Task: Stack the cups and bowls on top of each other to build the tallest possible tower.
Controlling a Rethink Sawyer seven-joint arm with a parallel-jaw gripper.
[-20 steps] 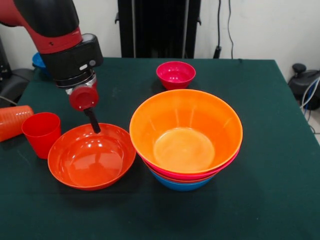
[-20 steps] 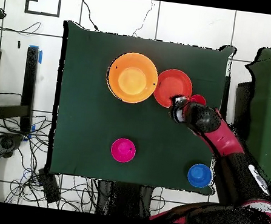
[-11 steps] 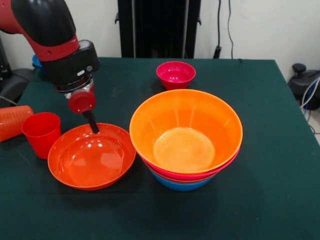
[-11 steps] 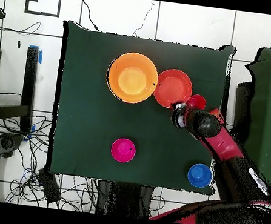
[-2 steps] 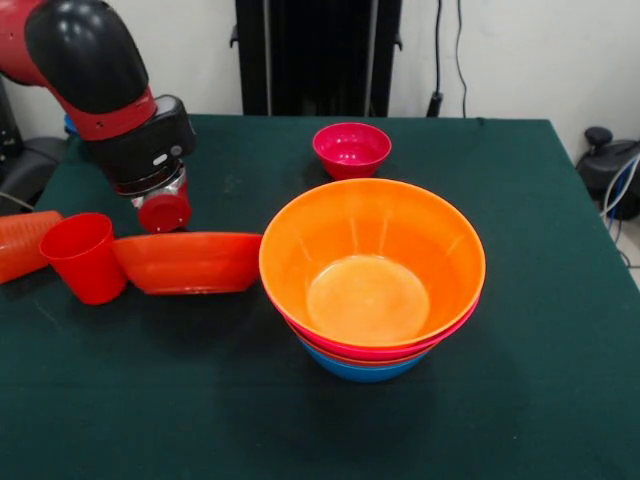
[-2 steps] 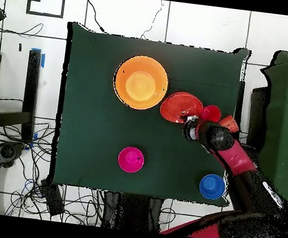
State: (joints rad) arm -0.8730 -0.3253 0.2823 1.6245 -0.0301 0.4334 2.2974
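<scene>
Dark green table (image 5: 540, 400) in both views. Red and black arm (image 5: 95, 75) reaching in; gripper (image 5: 165, 212) at the far rim of a wide red-orange bowl (image 5: 190, 262), seen side-on from the front, apparently tipped or raised; fingers hidden, grip impossible to tell. Tower (image 5: 372, 275) just beside that bowl: large yellow-orange bowl uppermost, pink rim (image 5: 440, 335) beneath, blue base (image 5: 360, 370), layers visible from the front only. Small magenta bowl (image 5: 351, 149) well apart. Smooth red cup (image 5: 84, 256) touching the tilted bowl; ribbed orange cup (image 5: 22, 243) lying sideways. Small blue bowl (image 6: 212, 185) clear only from overhead.

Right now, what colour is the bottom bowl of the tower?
Blue; the bottom bowl shows best in the front view.
</scene>
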